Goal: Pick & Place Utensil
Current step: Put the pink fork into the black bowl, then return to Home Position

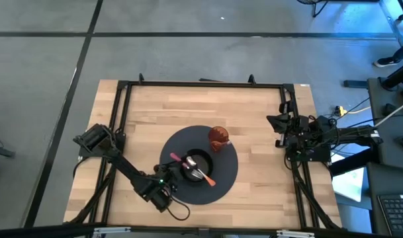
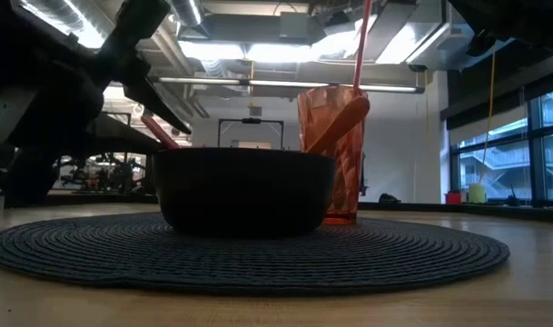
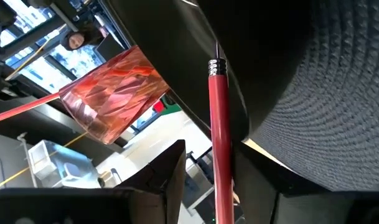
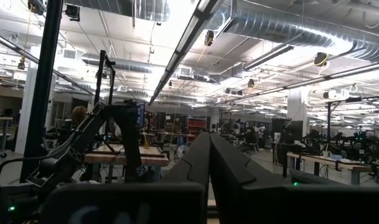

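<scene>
A black bowl (image 1: 196,165) (image 2: 244,191) stands on a round dark placemat (image 1: 226,180). Two utensils lie in it: a red-handled one (image 1: 177,157) and an orange-handled spoon (image 1: 206,176), both with handles leaning over the rim. My left gripper (image 1: 165,178) (image 3: 214,149) is low at the bowl's near-left side, open, its fingers on either side of the red handle (image 3: 220,124). A red faceted tumbler (image 1: 219,137) (image 2: 330,154) stands upright behind the bowl. My right gripper (image 1: 280,125) (image 4: 209,140) waits shut at the table's right edge. My left gripper stands open round the red handle's free end (image 3: 221,186), coming slanting from the near left, with the fingers across the handle. The handle lies close to one finger (image 3: 257,180); whether it touches, I cannot tell. The utensil rests on the bowl's rim (image 3: 236,118).
The placemat (image 2: 349,259) spreads widely round the bowl. A black frame rail (image 1: 201,84) runs round the wooden table. Bare wood lies to the right of the mat and along the far side. Cables and equipment sit beyond the right edge.
</scene>
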Controlling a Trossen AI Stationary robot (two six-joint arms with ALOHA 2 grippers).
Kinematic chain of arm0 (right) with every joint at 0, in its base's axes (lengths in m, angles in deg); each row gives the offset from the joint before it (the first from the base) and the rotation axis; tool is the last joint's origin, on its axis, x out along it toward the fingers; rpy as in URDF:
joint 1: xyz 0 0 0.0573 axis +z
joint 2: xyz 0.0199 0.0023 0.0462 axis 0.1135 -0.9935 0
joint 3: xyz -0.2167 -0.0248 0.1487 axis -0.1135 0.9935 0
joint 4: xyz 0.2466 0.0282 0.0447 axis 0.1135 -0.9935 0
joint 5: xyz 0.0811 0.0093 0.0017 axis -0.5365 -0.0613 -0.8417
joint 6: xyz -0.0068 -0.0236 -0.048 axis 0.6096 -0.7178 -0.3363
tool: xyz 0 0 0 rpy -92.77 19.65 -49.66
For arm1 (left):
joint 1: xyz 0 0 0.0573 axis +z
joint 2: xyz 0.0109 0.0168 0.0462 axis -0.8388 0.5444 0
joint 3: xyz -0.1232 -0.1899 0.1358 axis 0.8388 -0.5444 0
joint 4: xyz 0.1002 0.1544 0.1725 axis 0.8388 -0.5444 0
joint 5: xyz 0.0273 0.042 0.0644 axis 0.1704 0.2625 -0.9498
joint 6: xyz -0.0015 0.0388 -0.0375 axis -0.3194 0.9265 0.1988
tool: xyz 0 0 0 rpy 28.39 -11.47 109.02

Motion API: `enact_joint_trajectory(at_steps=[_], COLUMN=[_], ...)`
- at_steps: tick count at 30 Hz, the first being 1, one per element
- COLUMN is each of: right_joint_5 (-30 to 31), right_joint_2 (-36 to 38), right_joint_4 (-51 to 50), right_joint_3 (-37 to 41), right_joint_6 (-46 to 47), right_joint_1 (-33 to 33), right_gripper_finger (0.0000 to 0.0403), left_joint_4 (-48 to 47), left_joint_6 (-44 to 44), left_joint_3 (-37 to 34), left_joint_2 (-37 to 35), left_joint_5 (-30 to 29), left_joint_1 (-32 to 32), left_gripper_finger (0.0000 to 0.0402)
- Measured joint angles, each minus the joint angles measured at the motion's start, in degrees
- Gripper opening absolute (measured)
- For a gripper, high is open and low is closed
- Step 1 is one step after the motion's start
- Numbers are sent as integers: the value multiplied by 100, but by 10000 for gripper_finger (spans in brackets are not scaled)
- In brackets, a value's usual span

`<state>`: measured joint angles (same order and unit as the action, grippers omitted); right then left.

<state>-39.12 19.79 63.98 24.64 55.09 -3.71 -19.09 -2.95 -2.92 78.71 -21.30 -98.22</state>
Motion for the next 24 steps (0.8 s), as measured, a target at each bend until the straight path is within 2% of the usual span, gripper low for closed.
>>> enact_joint_trajectory(at_steps=[10,24], right_joint_5=[0,0], right_joint_2=[0,2], right_joint_4=[0,0], right_joint_3=[-1,-1], right_joint_6=[7,-7], right_joint_1=[0,2], right_gripper_finger=[10,10], left_joint_4=[-110,-344], left_joint_6=[-29,-663], left_joint_3=[-3,-3], left_joint_2=[0,0], left_joint_5=[20,302], left_joint_1=[-86,-104], left_gripper_finger=[121,121])
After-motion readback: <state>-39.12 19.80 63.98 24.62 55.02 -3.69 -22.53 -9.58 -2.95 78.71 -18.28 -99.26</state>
